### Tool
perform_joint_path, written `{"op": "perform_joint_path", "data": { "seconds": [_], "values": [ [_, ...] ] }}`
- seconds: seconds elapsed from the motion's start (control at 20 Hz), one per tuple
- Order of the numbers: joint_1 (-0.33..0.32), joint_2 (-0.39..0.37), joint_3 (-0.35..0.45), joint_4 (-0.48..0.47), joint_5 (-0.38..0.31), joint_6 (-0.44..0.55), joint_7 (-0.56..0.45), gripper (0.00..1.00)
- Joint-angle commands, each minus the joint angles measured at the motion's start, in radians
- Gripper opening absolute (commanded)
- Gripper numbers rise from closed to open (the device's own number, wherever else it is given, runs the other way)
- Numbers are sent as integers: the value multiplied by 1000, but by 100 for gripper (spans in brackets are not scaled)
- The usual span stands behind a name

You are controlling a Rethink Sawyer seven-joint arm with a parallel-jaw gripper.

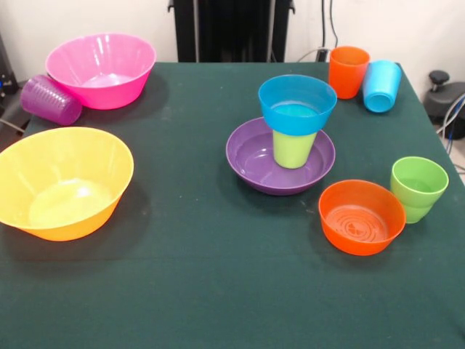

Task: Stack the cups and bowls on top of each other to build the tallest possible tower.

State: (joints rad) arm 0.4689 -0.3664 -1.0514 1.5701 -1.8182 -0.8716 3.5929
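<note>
Purple wide bowl (256,161) sits mid-table and carries the tower (293,127): a lime-yellow cup (293,148) stands upright inside it, off toward the bowl's right side, and a small blue bowl (297,103) sits mouth-up on the cup's rim, roughly level. You get no pincer in this view, so you can't tell its state or which way the tower lies from it.

Loose pieces:
- orange bowl (361,217), front right, empty
- green cup (418,187) upright just beside it
- orange cup (348,71) upright at the far right
- light blue cup (381,85) on its side beside the orange cup
- pink bowl (101,69), far left, empty
- purple cup (50,99) on its side beside the pink bowl, long axis running left-right
- yellow-orange bowl (63,182), front left, empty

Likely next is a cup into the blue bowl; the perch looks tippy.
</note>
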Motion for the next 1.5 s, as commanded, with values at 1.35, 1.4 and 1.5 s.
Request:
{"op": "perform_joint_path", "data": {
  "seconds": [1.35,1.4,1.5],
  "values": [
    [-21,-4,324,290,-2,189,-473,0],
    [-31,-4,337,300,10,204,-487,0],
    [-55,-10,368,315,43,239,-526,0]
  ]
}}
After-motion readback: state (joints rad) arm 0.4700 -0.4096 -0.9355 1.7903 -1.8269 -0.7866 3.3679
